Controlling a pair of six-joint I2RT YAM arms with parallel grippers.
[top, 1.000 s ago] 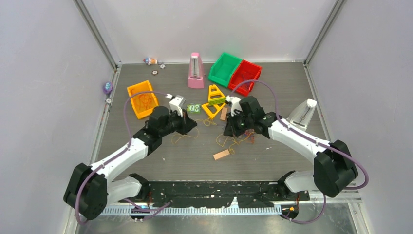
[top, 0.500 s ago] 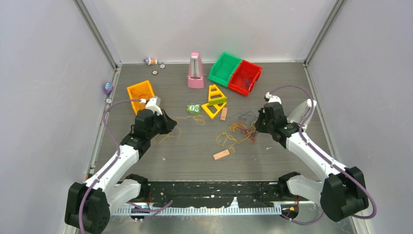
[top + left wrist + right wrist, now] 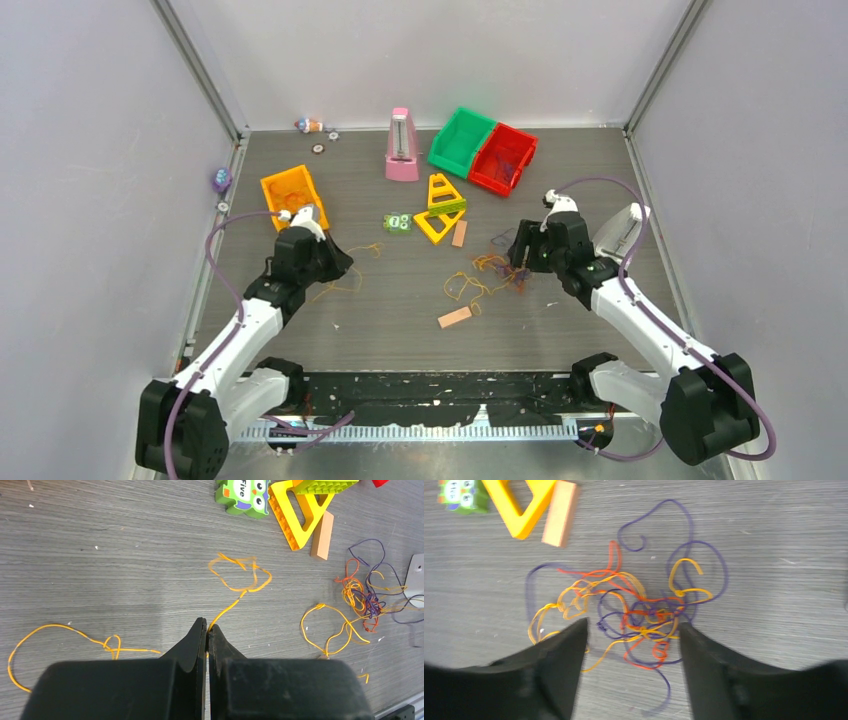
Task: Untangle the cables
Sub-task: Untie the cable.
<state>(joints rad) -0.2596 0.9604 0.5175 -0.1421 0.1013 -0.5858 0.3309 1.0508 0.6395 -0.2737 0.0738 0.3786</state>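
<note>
Right hand (image 3: 633,626) hangs spread over the cables (image 3: 644,615) knotted on the tabletop (image 3: 774,530), left hand (image 3: 207,630) pinched on a yellow strand (image 3: 227,609) (gripped low), so best draw it sideways slowly.

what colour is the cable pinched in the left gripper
Yellow-orange. The cable at the left gripper shows best in the left wrist view.
</note>
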